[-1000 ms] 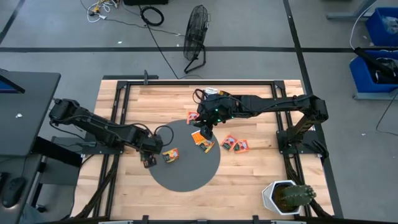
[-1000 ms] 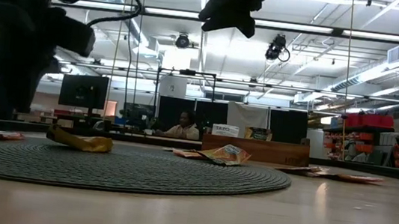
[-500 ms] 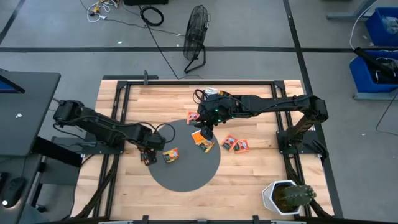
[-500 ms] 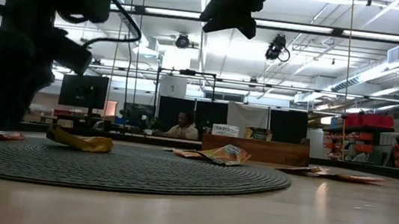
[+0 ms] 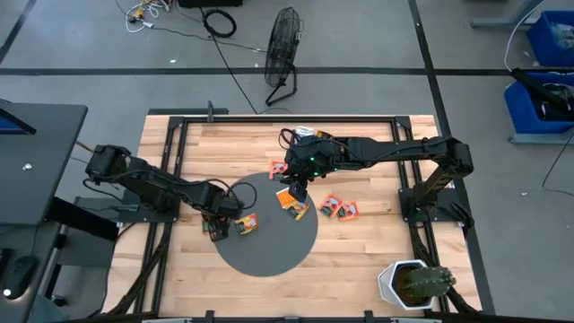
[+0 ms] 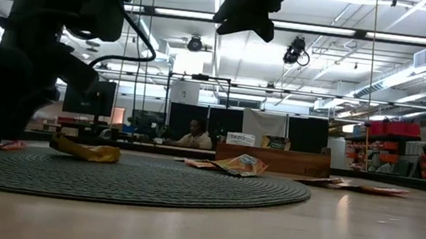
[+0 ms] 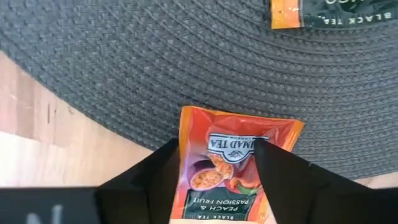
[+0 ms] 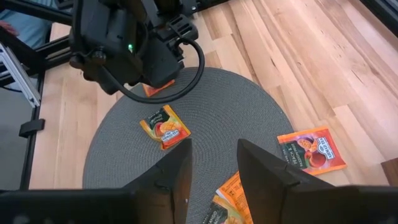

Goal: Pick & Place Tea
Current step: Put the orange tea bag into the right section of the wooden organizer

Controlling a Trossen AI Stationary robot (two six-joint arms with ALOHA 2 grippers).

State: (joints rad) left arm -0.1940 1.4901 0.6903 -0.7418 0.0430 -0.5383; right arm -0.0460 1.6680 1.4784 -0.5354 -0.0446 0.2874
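Tea packets lie on and around the round grey mat [image 5: 269, 253]. An orange one [image 5: 246, 223] is on its left part, several [image 5: 292, 205] sit near its far right, a red one [image 5: 273, 168] is at its far edge, and two [image 5: 340, 209] rest on the wood to its right. One orange-red packet [image 7: 233, 155] lies flat across the mat's left rim, partly on wood. My left gripper [image 7: 217, 146] points down over it, open, one finger along each of its sides. My right gripper [image 5: 296, 190] hangs open and empty high above the mat's far part. My left gripper comes from above with a finger [image 7: 163, 177] at each side edge of the orange-red packet [image 7: 186, 162]. I cannot tell whether the fingers touch it. The packet lies flat on the mat's rim and the wood.
A second packet [image 7: 329, 12] lies on the mat just beyond the left gripper. A white pot with a cactus [image 5: 414, 283] stands at the near right corner. Black frame rails [image 5: 170, 161] run along the table's sides. A person [image 6: 193, 135] sits in the room behind.
My left gripper has come down toward the packet at the mat's left rim, and its arm has leaned farther over the table. The right arm and the packets have kept still.
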